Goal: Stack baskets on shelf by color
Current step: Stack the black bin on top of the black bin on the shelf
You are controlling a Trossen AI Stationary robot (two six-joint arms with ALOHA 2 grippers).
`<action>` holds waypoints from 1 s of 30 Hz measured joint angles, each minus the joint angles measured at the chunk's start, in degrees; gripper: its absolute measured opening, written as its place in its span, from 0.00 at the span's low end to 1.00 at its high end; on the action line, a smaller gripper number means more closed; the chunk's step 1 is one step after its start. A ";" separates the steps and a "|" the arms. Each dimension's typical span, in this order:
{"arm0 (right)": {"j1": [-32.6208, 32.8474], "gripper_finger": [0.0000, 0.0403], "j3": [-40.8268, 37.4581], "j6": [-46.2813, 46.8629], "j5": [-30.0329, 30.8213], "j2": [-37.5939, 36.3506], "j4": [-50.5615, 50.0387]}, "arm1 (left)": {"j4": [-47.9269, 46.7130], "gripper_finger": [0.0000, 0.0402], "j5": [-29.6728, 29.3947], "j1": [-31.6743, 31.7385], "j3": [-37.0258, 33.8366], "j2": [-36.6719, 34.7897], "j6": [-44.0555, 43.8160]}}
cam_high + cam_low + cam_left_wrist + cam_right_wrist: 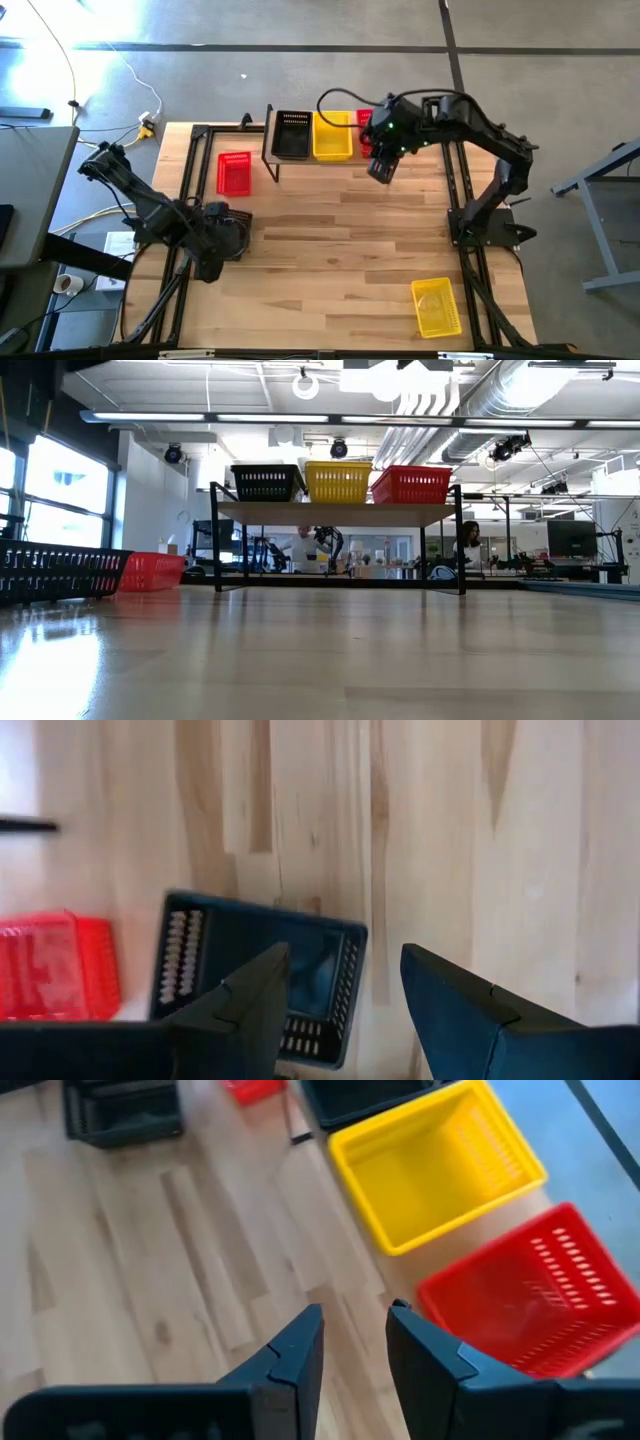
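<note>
The shelf (340, 513) carries a black basket (267, 482), a yellow basket (338, 481) and a red basket (411, 484) side by side. My right gripper (352, 1318) is open and hovers just in front of the shelf's red basket (530, 1300), touching nothing. My left gripper (342, 960) is open above another black basket (255, 970) that stands on the table; one end wall of it lies between the fingers, below them. In the high view the left arm (215, 240) partly hides that basket. A second red basket (234, 172) stands on the table left of the shelf.
A yellow basket (436, 306) lies near the table's near right corner. Black frame rails (190, 180) run along the table's left and right sides. Bare wood (340, 230) spreads between the arms. People show in the room behind the shelf (305, 550).
</note>
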 joint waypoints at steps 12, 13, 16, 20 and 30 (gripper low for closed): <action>6.26 0.24 -0.04 2.67 0.35 0.01 0.11 | 10.21 0.45 2.99 -3.46 -13.94 -0.12 -2.50; 6.51 0.24 -0.04 2.91 0.37 0.01 0.11 | 10.26 0.45 3.57 -3.48 -14.85 -0.13 -2.67; 7.12 0.24 -0.04 2.95 0.42 0.01 0.11 | 10.81 0.45 5.60 -3.46 -17.29 -0.10 -3.92; 7.45 0.24 -0.04 3.66 0.54 0.01 0.13 | 13.89 0.45 8.97 -3.46 -20.21 -0.10 -4.74; 7.43 0.24 -0.04 4.02 1.01 0.01 0.13 | 15.87 0.45 9.32 -3.26 -25.49 -0.06 -7.74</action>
